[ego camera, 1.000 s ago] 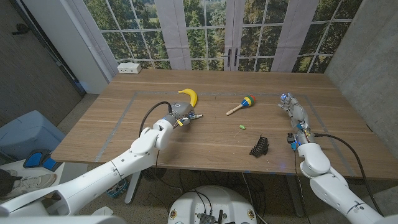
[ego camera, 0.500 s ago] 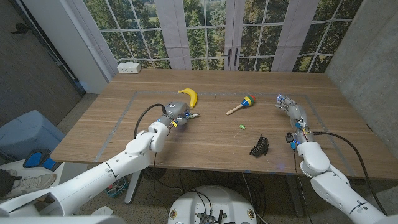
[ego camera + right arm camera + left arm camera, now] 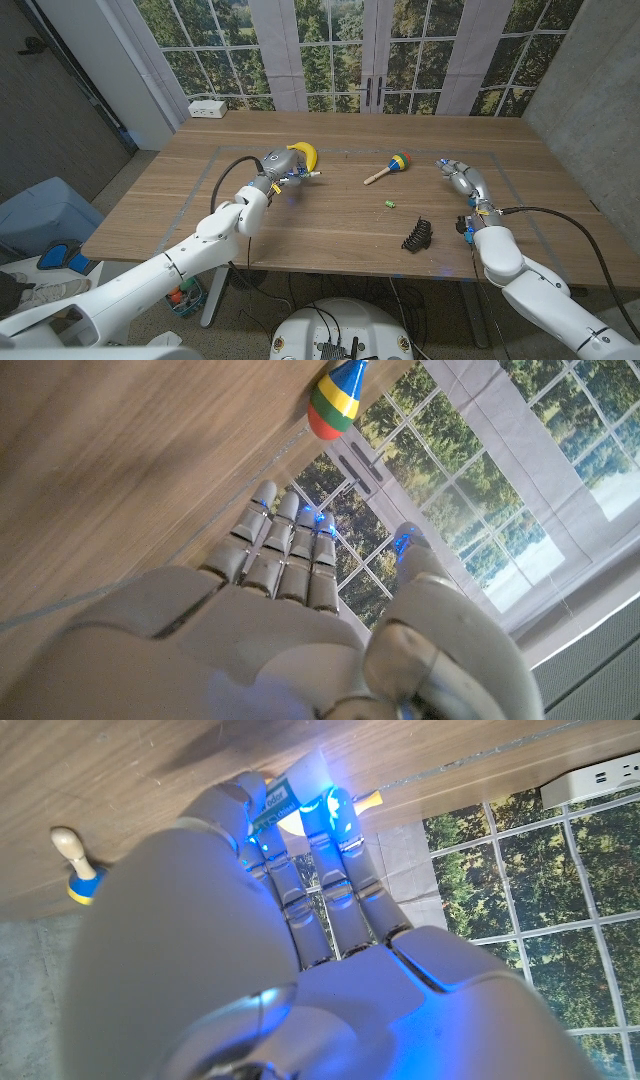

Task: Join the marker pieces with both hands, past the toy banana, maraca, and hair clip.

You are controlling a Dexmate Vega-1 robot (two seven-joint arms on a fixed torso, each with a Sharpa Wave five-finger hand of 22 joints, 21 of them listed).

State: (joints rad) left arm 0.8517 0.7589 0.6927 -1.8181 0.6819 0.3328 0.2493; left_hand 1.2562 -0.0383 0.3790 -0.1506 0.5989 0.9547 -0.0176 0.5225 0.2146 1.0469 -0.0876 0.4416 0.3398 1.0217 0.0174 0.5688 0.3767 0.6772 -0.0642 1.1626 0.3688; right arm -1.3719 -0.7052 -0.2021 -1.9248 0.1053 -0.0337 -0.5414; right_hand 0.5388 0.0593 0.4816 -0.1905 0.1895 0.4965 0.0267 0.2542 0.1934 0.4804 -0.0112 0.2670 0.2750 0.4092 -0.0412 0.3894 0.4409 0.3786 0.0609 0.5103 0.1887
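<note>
Marker (image 3: pixel 308 175) held in left hand (image 3: pixel 281 168) fingers (image 3: pixel 330 870); right hand (image 3: pixel 460 178) partly open, empty.

The left arm comes in from the lower left of the head view and stretches to the upper middle-left, where the left hand (image 3: pixel 279 166) is raised with its fingers (image 3: pixel 330 870) closed around a marker (image 3: pixel 305 176). The right arm enters from the lower right corner and bends up along the right side. The right hand (image 3: pixel 460 178) holds nothing, its fingers (image 3: pixel 285 550) partly curled and side by side, thumb apart.
</note>
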